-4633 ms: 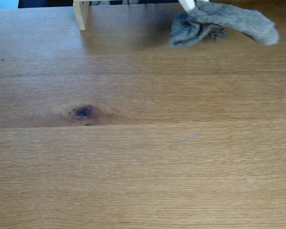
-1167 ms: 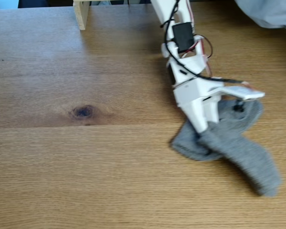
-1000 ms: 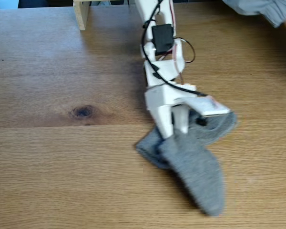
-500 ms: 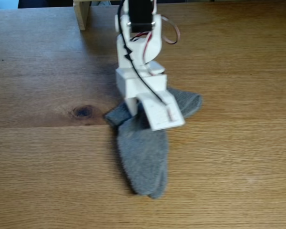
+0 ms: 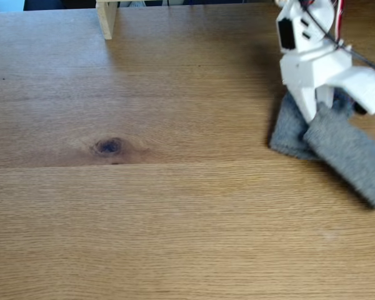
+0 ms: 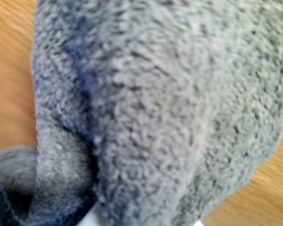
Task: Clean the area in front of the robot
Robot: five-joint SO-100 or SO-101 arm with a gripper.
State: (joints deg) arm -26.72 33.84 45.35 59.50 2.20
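My jaws seem clamped on the grey cloth [image 5: 337, 147], though it hides them, at the counter's [image 5: 175, 219] right side in the fixed view, so I should press it flat and drag steadily across the bare wood towards the knot [image 5: 109, 146].

Cloth [image 5: 337, 140] on tabletop [image 5: 175, 219], right side

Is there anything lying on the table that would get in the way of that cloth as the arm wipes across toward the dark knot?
Nothing visible does. In the fixed view the gripper presses the grey cloth onto the tabletop at the right. The wood between it and the knot is bare. The pale wooden post stands at the far edge, off that path.
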